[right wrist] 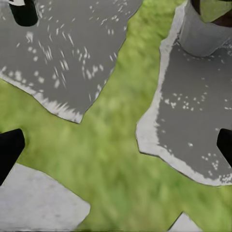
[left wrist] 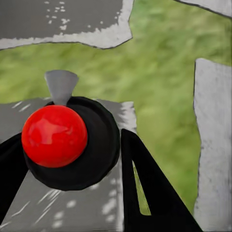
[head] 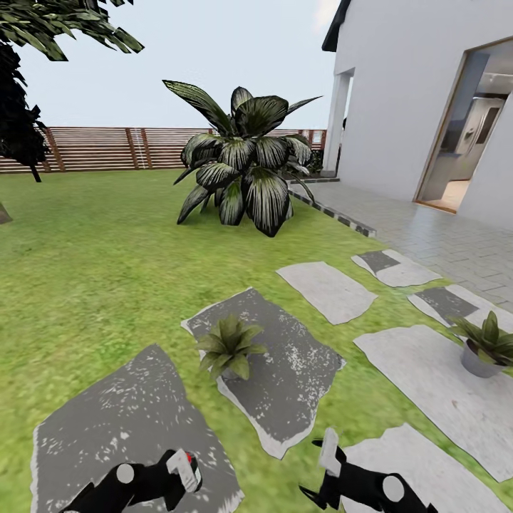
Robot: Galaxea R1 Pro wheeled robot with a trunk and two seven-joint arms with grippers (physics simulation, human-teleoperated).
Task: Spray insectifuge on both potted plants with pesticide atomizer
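Observation:
The pesticide atomizer (head: pixel 183 467) is in my left gripper (head: pixel 187 476), low over a dark grey stepping stone (head: pixel 121 413). From the left wrist view the atomizer (left wrist: pixel 55 135) shows a red round top, a black collar and a grey nozzle, with the black fingers (left wrist: pixel 150 188) shut on either side. One potted plant (head: pixel 229 347) stands on the dark stone ahead of me. The other potted plant (head: pixel 486 343) sits in a grey pot on a pale stone at the right. My right gripper (head: pixel 322 470) hangs open over the grass; its wrist view catches a grey pot (right wrist: pixel 205 31).
A big dark plant with striped broad leaves (head: pixel 246 167) stands further back on the lawn. A brown slatted fence (head: pixel 107 148) closes the far side. A white house wall (head: pixel 406 92) and a paved walk (head: pixel 442 242) lie to the right. Several stepping stones cross the grass.

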